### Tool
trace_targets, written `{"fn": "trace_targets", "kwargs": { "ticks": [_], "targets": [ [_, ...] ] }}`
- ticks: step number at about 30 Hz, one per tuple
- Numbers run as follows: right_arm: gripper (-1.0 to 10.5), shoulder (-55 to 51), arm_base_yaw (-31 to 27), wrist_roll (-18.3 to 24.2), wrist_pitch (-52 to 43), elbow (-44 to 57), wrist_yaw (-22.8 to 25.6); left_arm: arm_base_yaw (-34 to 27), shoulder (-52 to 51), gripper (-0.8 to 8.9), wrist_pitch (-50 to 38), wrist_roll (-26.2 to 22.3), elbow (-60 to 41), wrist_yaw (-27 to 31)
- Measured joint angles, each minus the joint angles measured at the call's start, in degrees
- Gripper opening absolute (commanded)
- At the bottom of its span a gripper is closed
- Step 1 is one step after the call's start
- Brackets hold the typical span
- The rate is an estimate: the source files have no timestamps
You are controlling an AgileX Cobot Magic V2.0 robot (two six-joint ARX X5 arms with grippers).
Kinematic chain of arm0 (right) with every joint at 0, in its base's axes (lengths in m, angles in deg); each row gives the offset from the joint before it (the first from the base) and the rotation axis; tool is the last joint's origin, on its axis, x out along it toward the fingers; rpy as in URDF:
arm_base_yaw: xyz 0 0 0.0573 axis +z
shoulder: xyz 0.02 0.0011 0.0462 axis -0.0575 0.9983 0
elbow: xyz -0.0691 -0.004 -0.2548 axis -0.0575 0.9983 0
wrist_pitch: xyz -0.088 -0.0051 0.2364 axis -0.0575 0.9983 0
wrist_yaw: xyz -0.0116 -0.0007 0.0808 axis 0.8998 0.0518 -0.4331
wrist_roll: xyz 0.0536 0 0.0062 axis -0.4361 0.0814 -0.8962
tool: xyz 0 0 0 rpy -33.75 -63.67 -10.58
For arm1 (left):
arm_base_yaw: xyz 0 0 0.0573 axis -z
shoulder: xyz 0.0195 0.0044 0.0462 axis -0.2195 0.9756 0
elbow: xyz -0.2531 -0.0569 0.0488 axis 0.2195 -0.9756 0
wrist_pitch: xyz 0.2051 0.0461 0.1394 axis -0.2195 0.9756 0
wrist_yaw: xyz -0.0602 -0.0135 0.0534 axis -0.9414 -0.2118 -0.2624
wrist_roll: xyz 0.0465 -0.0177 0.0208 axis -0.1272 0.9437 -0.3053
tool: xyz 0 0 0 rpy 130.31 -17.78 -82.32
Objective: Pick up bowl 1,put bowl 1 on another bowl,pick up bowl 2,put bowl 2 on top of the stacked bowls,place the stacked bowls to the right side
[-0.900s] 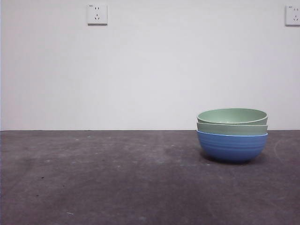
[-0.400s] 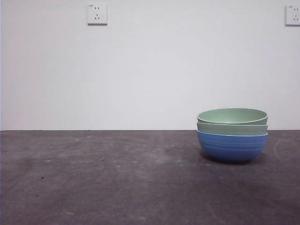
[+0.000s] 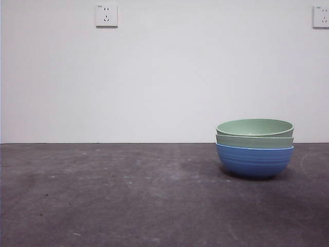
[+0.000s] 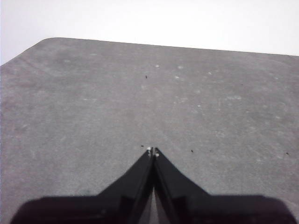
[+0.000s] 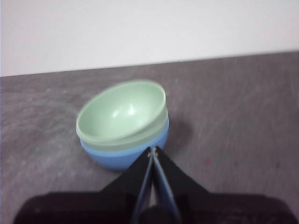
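Stacked bowls point(image 3: 254, 148): three nested, same size; blue ribbed bowl point(image 3: 254, 161) at the base, lower pale green bowl point(image 3: 254, 141) seated in it, upper pale green bowl point(image 3: 254, 127) on top, its rim a little tilted; standing upright on the table point(image 3: 128, 195), right of the table's middle in the front view, below and left of the right-hand wall socket point(image 3: 321, 16). Right gripper point(image 5: 153, 150): black jaws pressed together, nothing between them; raised clear of the stack, tips pointing at the near wall of the blue ribbed bowl point(image 5: 122, 157) in the right wrist view; not touching the stack. Left gripper point(image 4: 153, 150): jaws likewise pressed together, empty; facing bare tabletop, no bowl in its view; well apart from the stack. Nearer arm: right, by judgement. No long axis to note; round bowls, open mouths upward. Task status, by judgement: stacking done, stack apparently already set to the right; little or nothing left. Surface: dark grey, matt, scuffed and speckled, with one rounded corner seen in the left wrist view. Room: plain white wall point(image 3: 164, 77) behind the stack; a second socket point(image 3: 106, 15) on it, high and far to the left of the stack.
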Motion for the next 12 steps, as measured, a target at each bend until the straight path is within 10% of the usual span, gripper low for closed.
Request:
{"fn": "trace_targets", "kwargs": {
  "ticks": [12],
  "targets": [
    [0.0, -0.11, 0.00, -3.74, 2.40, 0.04, 0.33, 0.00, 0.00, -0.03, 0.00, 0.02, 0.00, 0.02]
  ]
}}
